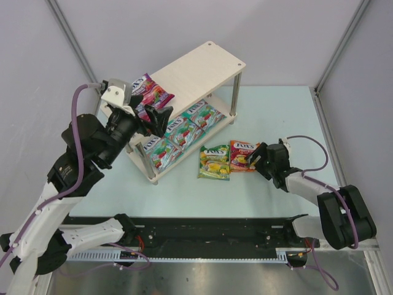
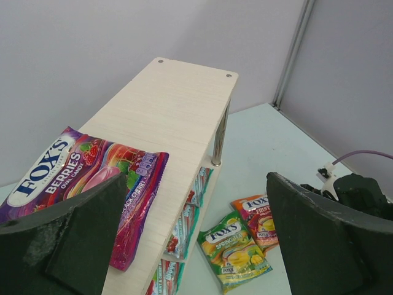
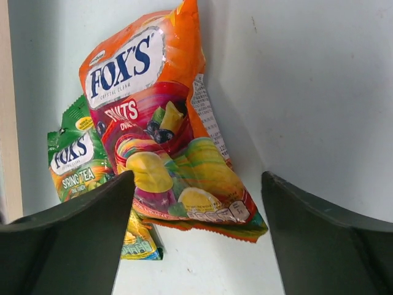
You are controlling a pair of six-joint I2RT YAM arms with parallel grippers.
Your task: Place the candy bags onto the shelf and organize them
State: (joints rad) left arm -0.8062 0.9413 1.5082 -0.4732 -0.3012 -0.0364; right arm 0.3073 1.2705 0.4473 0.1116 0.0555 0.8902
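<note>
Hovering over the shelf [image 1: 206, 64], slantwise nearer the bench's [image 1: 184, 184] far-left corner, with left jaws spread wide and empty near the purple bag [image 1: 153, 93]. Lying flat and label-up there on the top board's near-left end; touching or not, cannot tell. Holding teal bags [image 1: 183, 130] in a row on the lower board. Reaching low from the right edge with right jaws also wide, gripping nothing, just beside the red-orange bag [image 1: 242, 155], about midway between left and right edges. Overlapping the green-yellow bag [image 1: 214, 161] along one side, both flat on the bench near the shelf.
</note>
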